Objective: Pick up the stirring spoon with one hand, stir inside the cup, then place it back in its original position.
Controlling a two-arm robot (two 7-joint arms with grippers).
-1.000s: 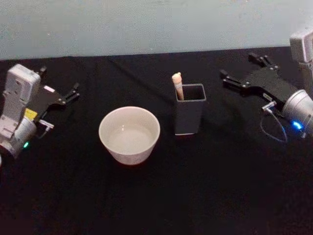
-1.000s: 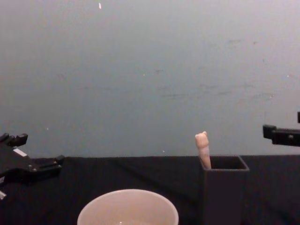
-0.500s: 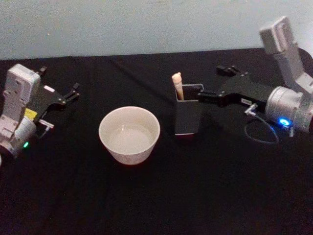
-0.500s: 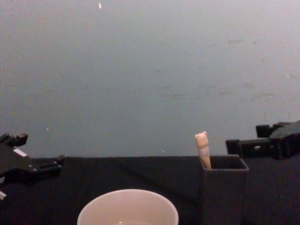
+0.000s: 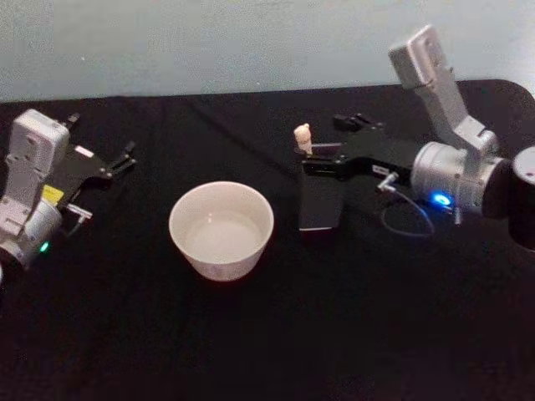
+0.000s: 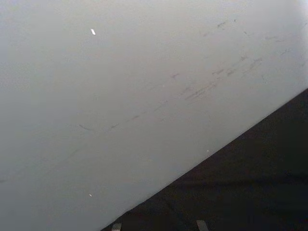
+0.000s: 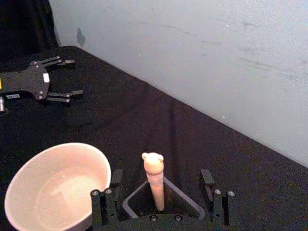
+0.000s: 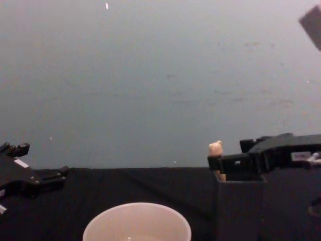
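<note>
Right gripper hovers at the top of the dark square holder, fingers spread wide, nothing in them. In the right wrist view the stirring spoon stands in the holder, its beige handle and little animal head sticking up out of the opening, and it lines up roughly midway between my two fingers, touching neither. The chest view puts the near finger level with the handle just under the head, just above the holder's rim.

So this is the grab, by my reading. I want the pads to meet on the beige handle below the head, not on the figure itself, which looks rounded and likely to slip. I also want to stay clear of the holder's rim: pinch that wall with the handle and the whole box comes up with the spoon. The handle leans a little towards one corner, so I'd centre on where it sits at finger height, not on the opening.

Close gently, then lift straight up until the bowl clears the rim. The holder is narrow and could tip if I drag sideways early.

The cup waits on the black table to the holder's left, near but apart, with what looks like liquid inside. Left gripper is parked open at the far left.
</note>
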